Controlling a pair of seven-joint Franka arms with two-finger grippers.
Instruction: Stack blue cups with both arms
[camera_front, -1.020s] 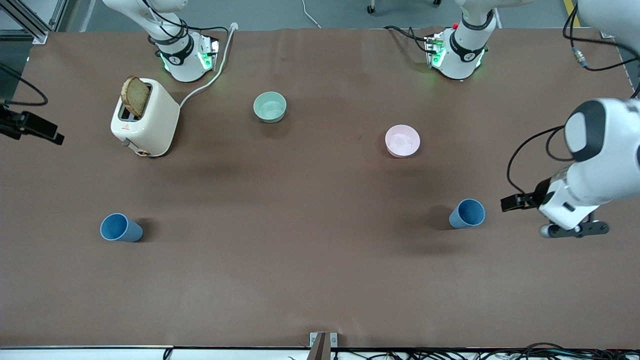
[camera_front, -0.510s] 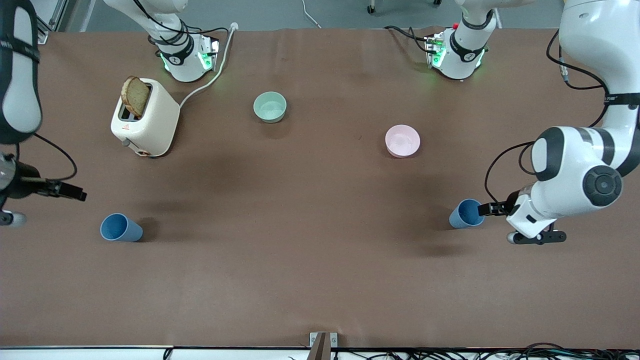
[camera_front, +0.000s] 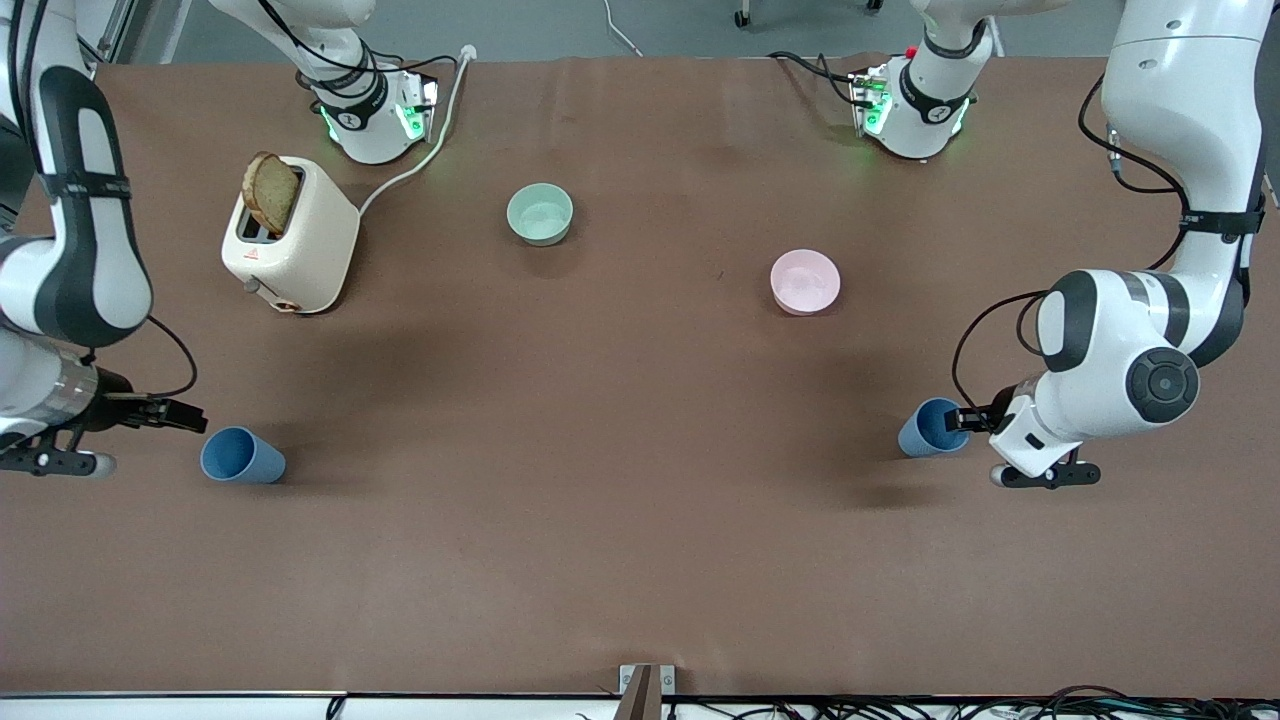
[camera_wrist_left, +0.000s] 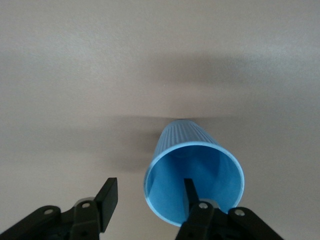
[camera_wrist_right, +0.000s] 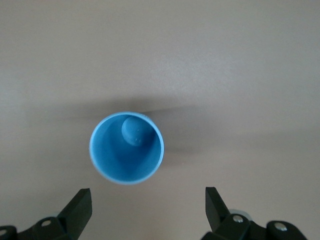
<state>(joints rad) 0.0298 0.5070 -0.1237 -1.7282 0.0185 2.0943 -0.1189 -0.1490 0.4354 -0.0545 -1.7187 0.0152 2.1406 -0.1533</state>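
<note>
A wide table (camera_front: 640, 560) with a matte brown top fills nearly the whole front view. Soft, blurred shadows lie on it under even overhead light. Above its top edge runs a strip of grey floor (camera_front: 680, 25), with a white cable (camera_front: 620, 30) trailing across it and a castor wheel (camera_front: 743, 17) showing. Along the table's near edge run a white strip, a small metal bracket (camera_front: 645, 680) at the middle, and tangled black cables (camera_front: 1000, 705).

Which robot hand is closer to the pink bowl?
The left hand. It is open at the rim of a blue cup, nearer the camera than the pink bowl. The right hand, also open, is at the other blue cup.
</note>
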